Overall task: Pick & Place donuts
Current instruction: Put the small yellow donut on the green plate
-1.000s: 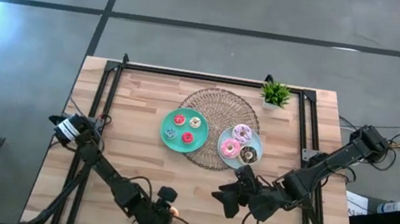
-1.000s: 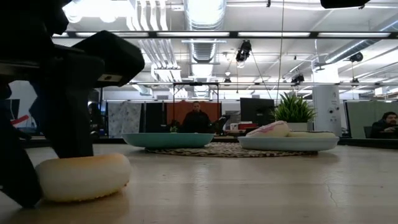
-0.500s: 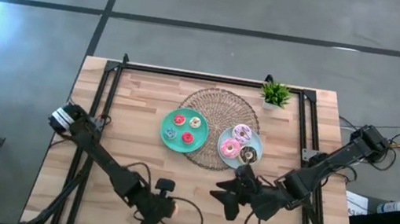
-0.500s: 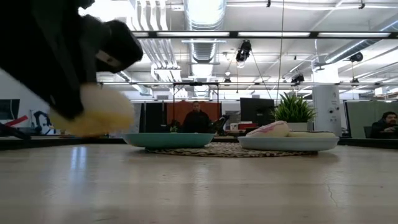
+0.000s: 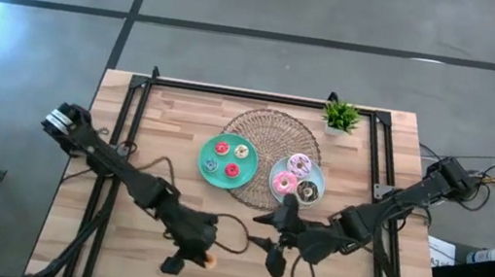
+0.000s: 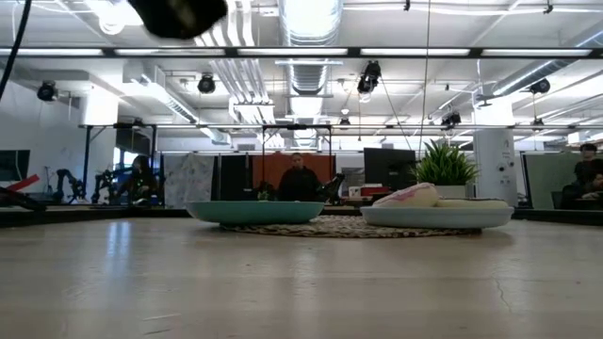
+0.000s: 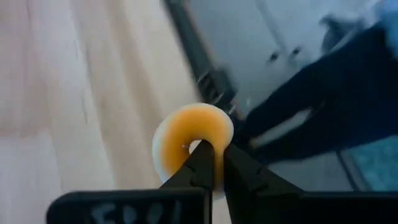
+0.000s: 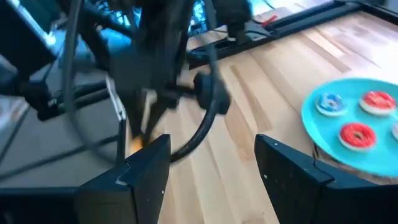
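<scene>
My left gripper is near the table's near edge, shut on a small orange-yellow donut, which the right wrist view also shows. The low view catches only a dark part of that arm at its top. My right gripper hovers open just to the right, touching nothing. A teal plate carries red, yellow and blue donuts. On the light-blue plate lie the pink, sprinkled and chocolate donuts. My left gripper pinches the donut's ring wall. One fingertip stands at the hole and the other outside the rim. The donut is lifted clear of the table and sticks out beyond the fingertips.
Both plates rest on a round woven mat at the table's middle. A small potted plant stands at the far right. Black frame rails run along the left, far and right sides. Bare wood lies near the left edge.
My left gripper, shut on the donut, has risen from the table and carried the donut up, out of the low view. The donut had rested flat on the wood a second ago. My right gripper has drifted slightly toward the left gripper.
</scene>
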You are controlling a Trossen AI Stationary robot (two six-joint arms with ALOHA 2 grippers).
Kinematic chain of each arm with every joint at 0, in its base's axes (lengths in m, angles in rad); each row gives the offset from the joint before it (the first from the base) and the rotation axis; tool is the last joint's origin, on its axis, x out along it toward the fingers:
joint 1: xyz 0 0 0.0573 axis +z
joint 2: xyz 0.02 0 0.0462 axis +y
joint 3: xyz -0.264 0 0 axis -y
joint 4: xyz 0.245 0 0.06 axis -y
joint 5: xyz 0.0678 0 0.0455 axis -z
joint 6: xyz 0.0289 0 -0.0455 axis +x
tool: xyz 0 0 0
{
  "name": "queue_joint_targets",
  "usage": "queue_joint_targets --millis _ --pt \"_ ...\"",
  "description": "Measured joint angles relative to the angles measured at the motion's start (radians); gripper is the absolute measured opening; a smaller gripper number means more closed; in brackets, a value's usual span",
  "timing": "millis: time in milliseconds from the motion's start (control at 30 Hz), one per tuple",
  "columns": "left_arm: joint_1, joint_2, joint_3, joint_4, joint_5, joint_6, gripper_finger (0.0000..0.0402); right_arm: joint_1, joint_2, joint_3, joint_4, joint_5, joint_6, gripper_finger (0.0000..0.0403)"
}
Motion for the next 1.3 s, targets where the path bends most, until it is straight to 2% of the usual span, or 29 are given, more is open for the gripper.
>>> queue_joint_targets --millis 233,433,533,633,867,1300 --pt "0.026 -0.135 -0.014 0.121 -0.007 -0.027 0.0 0.003 0.116 0.14 -0.05 -0.037 -0.219 0.0224" --pt "0.053 -0.197 -0.014 0.087 -0.008 -0.065 0.0 0.006 0.232 0.326 -0.14 -0.034 -0.491 0.0224" --pt "0.066 -0.198 -0.014 0.086 -0.001 -0.064 0.0 0.004 0.285 0.419 -0.241 -0.031 -0.579 0.0224" --pt "0.076 -0.199 -0.011 0.093 -0.003 -0.065 0.0 0.001 0.328 0.486 -0.342 -0.026 -0.598 0.0224" --pt "0.091 -0.197 -0.013 0.093 -0.003 -0.059 0.0 -0.004 0.374 0.576 -0.376 -0.022 -0.645 0.0214" --pt "0.129 -0.191 -0.016 0.138 -0.003 -0.047 0.0 -0.013 0.377 0.587 -0.361 -0.031 -0.641 0.0178"
